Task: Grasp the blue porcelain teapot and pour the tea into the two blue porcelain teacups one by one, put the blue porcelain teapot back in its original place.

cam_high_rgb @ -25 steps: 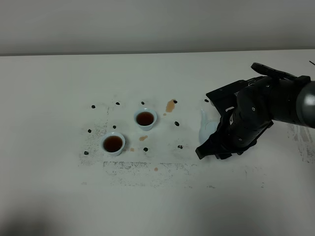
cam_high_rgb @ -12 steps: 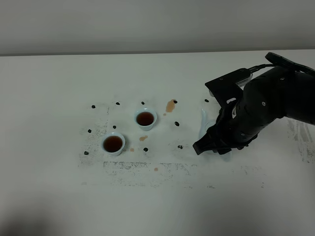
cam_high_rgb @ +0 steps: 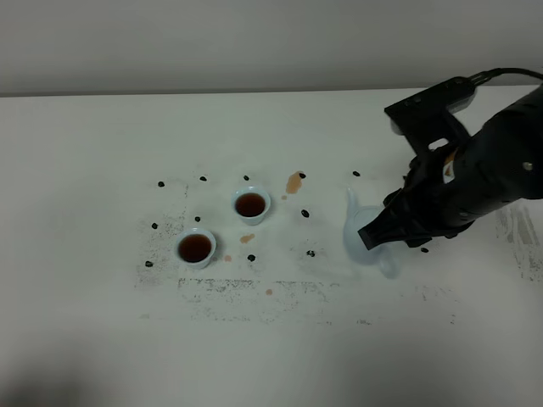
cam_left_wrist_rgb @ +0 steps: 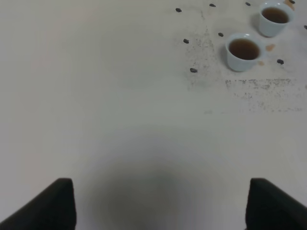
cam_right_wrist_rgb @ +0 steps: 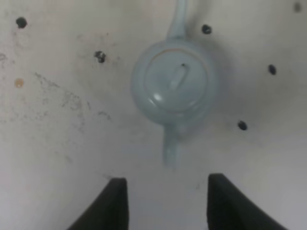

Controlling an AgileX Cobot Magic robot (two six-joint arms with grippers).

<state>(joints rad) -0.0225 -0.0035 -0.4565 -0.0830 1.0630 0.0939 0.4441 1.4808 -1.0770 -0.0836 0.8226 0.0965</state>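
Two teacups (cam_high_rgb: pixel 222 225), both full of dark tea, stand well apart from the teapot (cam_right_wrist_rgb: pixel 173 87), which sits upright on the worktop (cam_high_rgb: pixel 271 356). The right tool (cam_right_wrist_rgb: pixel 165 199) hangs above the teapot's handle, spread, holding nothing. The left tool (cam_left_wrist_rgb: pixel 160 201) is spread too.

The blue porcelain teapot (cam_right_wrist_rgb: pixel 173 87) stands upright on the white table (cam_right_wrist_rgb: pixel 57 143), clear of the spread hand (cam_right_wrist_rgb: pixel 164 201).

Looks like a lab test bench, probably: bare white table (cam_high_rgb: pixel 102 153) against a blank pale wall (cam_high_rgb: pixel 212 42), black marker dots (cam_high_rgb: pixel 160 183) and scuffed print marks (cam_high_rgb: pixel 254 292) on the surface, no household clutter.
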